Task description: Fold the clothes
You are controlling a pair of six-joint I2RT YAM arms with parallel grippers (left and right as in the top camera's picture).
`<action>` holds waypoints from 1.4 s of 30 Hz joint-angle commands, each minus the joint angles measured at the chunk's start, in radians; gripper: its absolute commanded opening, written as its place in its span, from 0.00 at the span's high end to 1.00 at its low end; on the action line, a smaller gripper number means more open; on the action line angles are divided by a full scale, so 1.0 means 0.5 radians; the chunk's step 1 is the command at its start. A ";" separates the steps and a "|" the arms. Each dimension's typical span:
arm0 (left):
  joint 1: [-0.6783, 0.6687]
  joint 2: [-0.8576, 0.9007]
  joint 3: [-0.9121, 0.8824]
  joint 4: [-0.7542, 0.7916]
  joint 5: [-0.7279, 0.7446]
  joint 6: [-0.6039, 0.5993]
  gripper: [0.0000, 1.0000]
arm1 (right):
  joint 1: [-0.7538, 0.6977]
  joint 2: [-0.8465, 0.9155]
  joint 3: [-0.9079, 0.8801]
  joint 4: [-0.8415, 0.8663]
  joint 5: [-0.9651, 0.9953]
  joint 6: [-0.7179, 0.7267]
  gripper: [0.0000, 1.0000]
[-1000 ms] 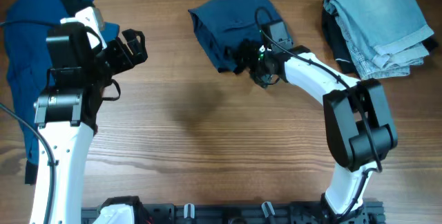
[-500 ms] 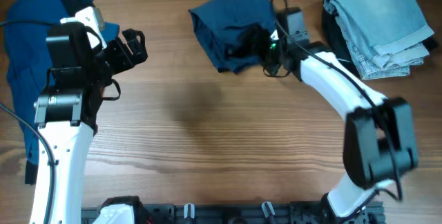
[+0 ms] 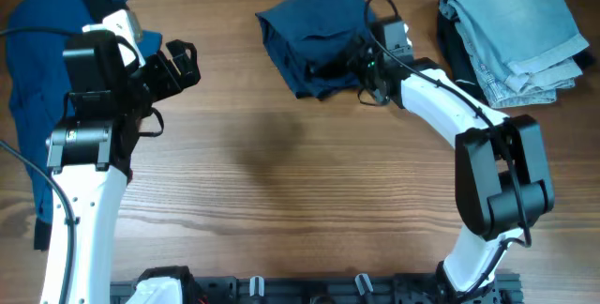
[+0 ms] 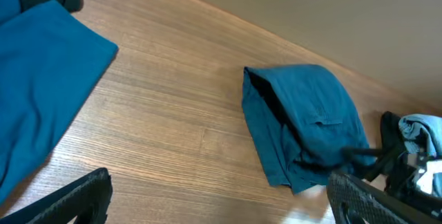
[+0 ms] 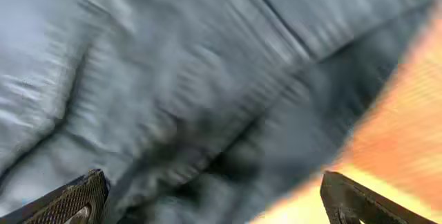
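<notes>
Left edge of the tabletop (image 3: 281, 182): the bright blue garment (image 3: 42, 51) lies spread out. My left tool (image 3: 185, 65) hangs just beside it, jaws spread wide, nothing between them. Middle of the far edge: the navy shorts (image 3: 305, 27), bunched. My right tool (image 3: 345, 63) is at their right side, jaws fully apart over the cloth, nothing pinched; the wrist view is blurred. Far right corner: the pale jeans (image 3: 516, 27), folded.

shorts (image 3: 314, 34): dark navy | garment (image 3: 42, 69): bright blue | jeans (image 3: 514, 32): pale blue | table (image 3: 281, 182): brown wood grain
</notes>
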 commanded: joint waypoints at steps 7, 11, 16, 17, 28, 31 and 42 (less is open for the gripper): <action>0.007 0.011 0.014 0.000 -0.011 -0.016 0.00 | 0.007 0.093 0.002 -0.076 -0.029 -0.009 0.00; 0.007 0.011 0.014 0.001 -0.012 -0.016 0.00 | 0.001 0.286 0.002 0.092 -0.272 0.072 0.01; 0.007 0.011 0.014 0.000 -0.012 -0.010 0.00 | 0.029 0.336 0.002 0.193 -0.339 0.289 0.01; 0.007 0.011 0.014 0.000 -0.012 -0.010 0.00 | 0.037 0.363 0.002 0.198 -0.352 0.317 0.00; 0.007 0.011 0.014 0.000 -0.012 -0.010 0.00 | 0.043 0.445 0.002 0.584 -0.374 0.315 0.94; 0.007 0.011 0.014 0.001 -0.012 -0.010 0.00 | 0.040 0.444 0.003 0.789 -0.444 0.056 0.96; 0.007 0.011 0.014 0.002 -0.012 -0.011 0.00 | -0.396 -0.143 0.091 0.851 -1.188 -0.386 0.96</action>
